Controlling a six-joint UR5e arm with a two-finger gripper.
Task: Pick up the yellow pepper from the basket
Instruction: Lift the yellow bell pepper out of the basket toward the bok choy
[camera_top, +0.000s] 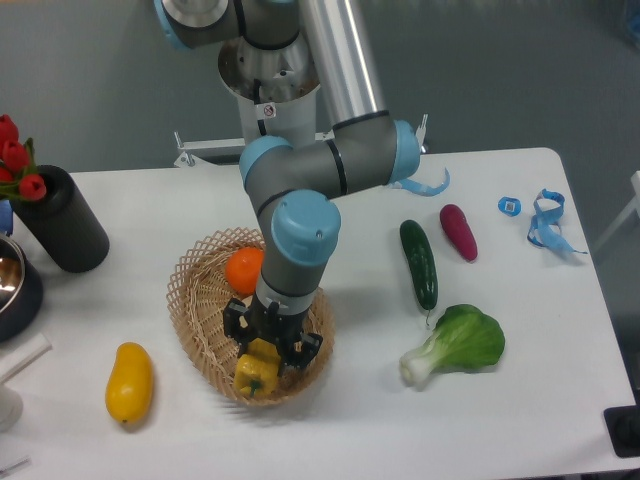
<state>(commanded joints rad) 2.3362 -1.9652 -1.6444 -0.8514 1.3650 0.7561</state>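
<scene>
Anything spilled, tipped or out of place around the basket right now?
Nothing stands out. The basket sits flat, holding the orange, a round tan item and the yellow pepper, with the gripper down at the pepper. The other produce lies on the table, apart from the basket.

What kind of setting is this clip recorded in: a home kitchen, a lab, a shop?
Most likely a robotics lab or test bench: an industrial-style arm mounted at a plain white table, with toy-like produce such as a cucumber laid out and a wicker basket as props.
</scene>
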